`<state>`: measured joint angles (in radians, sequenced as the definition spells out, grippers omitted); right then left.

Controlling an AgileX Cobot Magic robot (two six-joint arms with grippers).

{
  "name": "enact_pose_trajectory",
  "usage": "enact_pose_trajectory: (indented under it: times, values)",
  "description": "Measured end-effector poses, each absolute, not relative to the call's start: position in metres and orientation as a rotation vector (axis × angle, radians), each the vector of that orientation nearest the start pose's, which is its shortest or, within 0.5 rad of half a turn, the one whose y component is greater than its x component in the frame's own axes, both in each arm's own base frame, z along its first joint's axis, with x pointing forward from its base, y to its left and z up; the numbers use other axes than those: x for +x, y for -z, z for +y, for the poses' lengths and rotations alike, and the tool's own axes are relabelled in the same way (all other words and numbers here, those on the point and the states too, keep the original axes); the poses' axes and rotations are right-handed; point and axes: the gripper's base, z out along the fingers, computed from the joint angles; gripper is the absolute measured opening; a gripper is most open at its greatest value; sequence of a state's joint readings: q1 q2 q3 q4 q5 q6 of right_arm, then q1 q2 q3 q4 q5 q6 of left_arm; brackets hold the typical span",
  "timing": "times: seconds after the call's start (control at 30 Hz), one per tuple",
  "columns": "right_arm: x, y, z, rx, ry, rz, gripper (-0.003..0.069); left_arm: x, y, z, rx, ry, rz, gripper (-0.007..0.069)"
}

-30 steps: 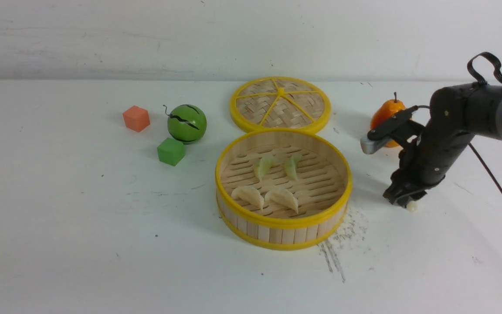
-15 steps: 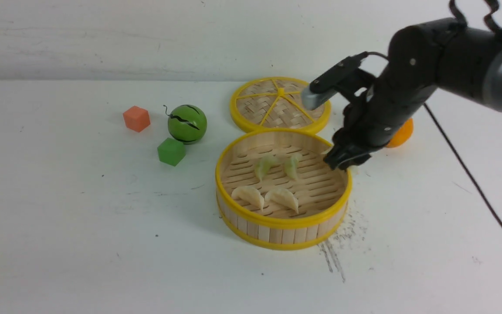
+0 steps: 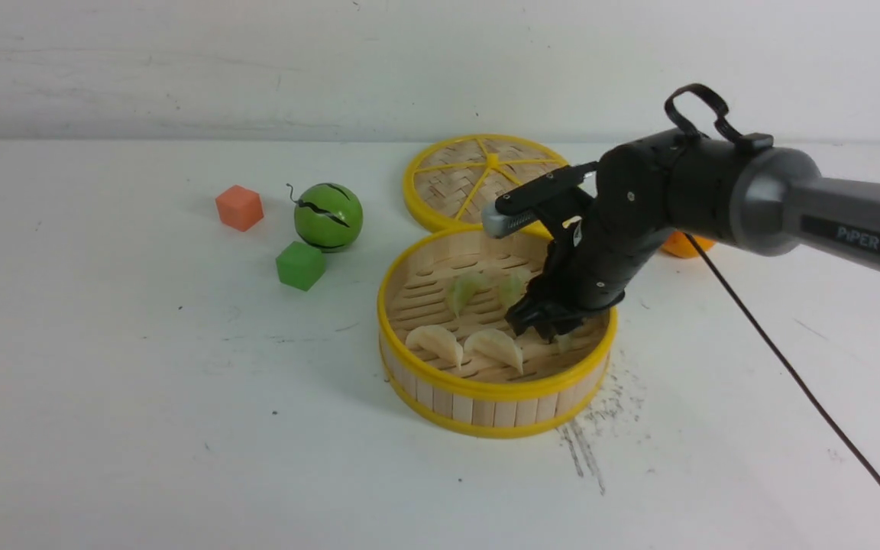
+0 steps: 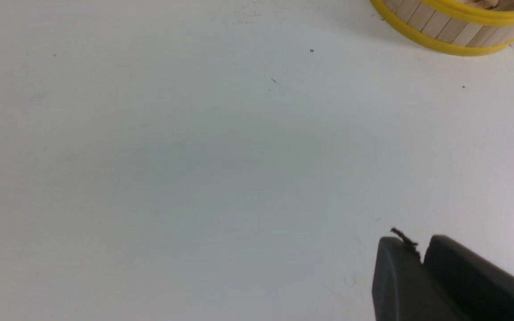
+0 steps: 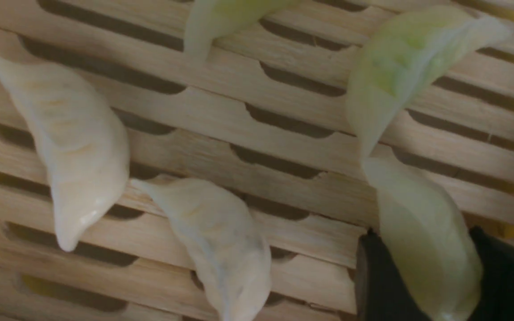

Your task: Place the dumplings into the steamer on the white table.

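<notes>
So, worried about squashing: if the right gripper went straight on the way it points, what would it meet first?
Likely the slatted floor of the steamer, just under the dumpling in the right gripper; how much gap is left is unclear.

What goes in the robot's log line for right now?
right gripper: inside steamer, shut on fifth dumpling | other dumplings: four lying inside | left gripper: shut, empty, over white table

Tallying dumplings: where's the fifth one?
The fifth dumpling sits in the right hand, inside the steamer on its right side in the front view, beside a cream dumpling.
</notes>
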<state>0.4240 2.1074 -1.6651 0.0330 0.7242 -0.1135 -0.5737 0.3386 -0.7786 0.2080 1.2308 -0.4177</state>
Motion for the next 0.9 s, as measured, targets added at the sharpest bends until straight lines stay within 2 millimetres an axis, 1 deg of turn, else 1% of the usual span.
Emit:
enact_pose_trajectory:
  times: [0.13, 0.17, 0.2, 0.23, 0.27, 0.3, 0.37, 0.43, 0.47, 0.5, 0.53, 0.57, 0.6, 0.63, 0.67, 0.7, 0.73, 0.77, 0.8, 0.83, 0.87, 0.9]
  values:
    - [0.419, -0.209, 0.191, -0.686, -0.136, 2.598, 0.0372, 0.015, -0.325, 0.011, 0.146, 0.300, 2.204, 0.0081]
    - [0.416, -0.217, 0.190, -0.691, -0.135, 2.611, 0.0396, 0.013, -0.322, 0.012, 0.145, 0.313, 2.178, 0.0081]
    - [0.412, -0.229, 0.189, -0.694, -0.135, 2.614, 0.0408, 0.011, -0.319, 0.014, 0.145, 0.332, 2.138, 0.0081]
    - [0.412, -0.229, 0.189, -0.694, -0.135, 2.614, 0.0408, 0.010, -0.319, 0.014, 0.144, 0.333, 2.137, 0.0082]
    - [0.406, -0.250, 0.186, -0.692, -0.138, 2.601, 0.0409, 0.008, -0.317, 0.015, 0.144, 0.355, 2.089, 0.0083]
    - [0.400, -0.264, 0.183, -0.691, -0.140, 2.591, 0.0402, 0.008, -0.315, 0.015, 0.145, 0.367, 2.062, 0.0084]
    - [0.388, -0.291, 0.178, -0.687, -0.146, 2.569, 0.0366, 0.008, -0.312, 0.014, 0.147, 0.381, 2.029, 0.0086]
    - [0.372, -0.323, 0.171, -0.679, -0.166, 2.528, 0.0306, 0.009, -0.311, 0.013, 0.150, 0.390, 2.009, 0.0088]
    - [0.365, -0.334, 0.169, -0.680, -0.174, 2.512, 0.0268, 0.010, -0.311, 0.013, 0.151, 0.391, 2.006, 0.0088]
    - [0.355, -0.349, 0.165, -0.678, -0.187, 2.478, 0.0227, 0.010, -0.310, 0.012, 0.152, 0.391, 2.005, 0.0090]
    - [0.346, -0.358, 0.162, -0.677, -0.208, 2.458, 0.0185, 0.011, -0.310, 0.012, 0.152, 0.390, 2.007, 0.0091]
    - [0.338, -0.364, 0.160, -0.674, -0.223, 2.440, 0.0143, 0.011, -0.309, 0.012, 0.152, 0.390, 2.009, 0.0091]
    - [0.336, -0.366, 0.159, -0.672, -0.227, 2.436, 0.0134, 0.011, -0.309, 0.012, 0.152, 0.390, 2.009, 0.0091]
    - [0.321, -0.377, 0.154, -0.663, -0.254, 2.397, 0.0078, 0.011, -0.309, 0.012, 0.153, 0.390, 2.007, 0.0091]
    - [0.311, -0.379, 0.150, -0.659, -0.267, 2.373, 0.0034, 0.011, -0.309, 0.012, 0.153, 0.390, 2.007, 0.0091]
    - [0.309, -0.380, 0.149, -0.657, -0.270, 2.368, 0.0027, 0.011, -0.309, 0.012, 0.153, 0.390, 2.007, 0.0091]
    - [0.292, -0.386, 0.142, -0.636, -0.293, 2.313, -0.0013, 0.011, -0.309, 0.012, 0.153, 0.391, 2.006, 0.0093]
    - [0.290, -0.386, 0.141, -0.636, -0.295, 2.314, -0.0013, 0.011, -0.309, 0.012, 0.153, 0.391, 2.006, 0.0093]
    - [0.276, -0.389, 0.136, -0.614, -0.314, 2.267, -0.0020, 0.011, -0.309, 0.012, 0.153, 0.391, 2.006, 0.0095]
    - [0.266, -0.391, 0.131, -0.594, -0.326, 2.224, -0.0020, 0.011, -0.309, 0.012, 0.153, 0.391, 2.006, 0.0097]
    - [0.249, -0.393, 0.124, -0.563, -0.345, 2.163, -0.0020, 0.011, -0.309, 0.012, 0.153, 0.391, 2.006, 0.0099]
    - [0.242, -0.393, 0.121, -0.554, -0.351, 2.147, -0.0020, 0.011, -0.309, 0.012, 0.153, 0.391, 2.006, 0.0100]
